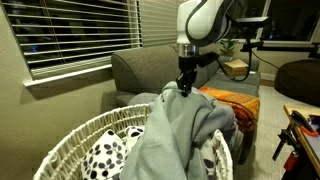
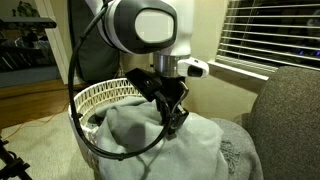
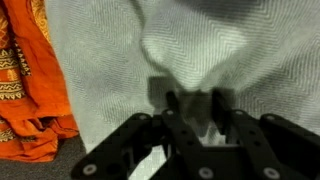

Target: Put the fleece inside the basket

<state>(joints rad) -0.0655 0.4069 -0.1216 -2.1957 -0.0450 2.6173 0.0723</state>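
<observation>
A dim living room with a grey sofa point(image 1: 150, 68) standing under a window covered by horizontal blinds point(image 1: 70, 30). In an exterior view, a strip of wooden floor point(image 2: 30, 105) showed beyond the furniture.

A large round white wicker basket point(image 1: 70, 140) sat in front of the sofa, with a white cloth with black spots point(image 1: 105, 155) lying inside it. The light grey fleece point(image 1: 180, 135) lay heaped and wrinkled, draped partly over one side of the basket. Its top was drawn up into a peak.

The robot's gripper point(image 1: 185, 85) pointed straight down at that peak. In the wrist view, its black fingers point(image 3: 172, 100) were drawn in on a puckered fold of the fleece, pinching it between them. An orange patterned blanket point(image 3: 25, 70) lay bunched just beside the fleece, on the sofa seat.

In the exterior view from the sofa side, the fleece covered the basket's near rim, and the arm's black cable point(image 2: 85, 130) looped down in front of the weave.
</observation>
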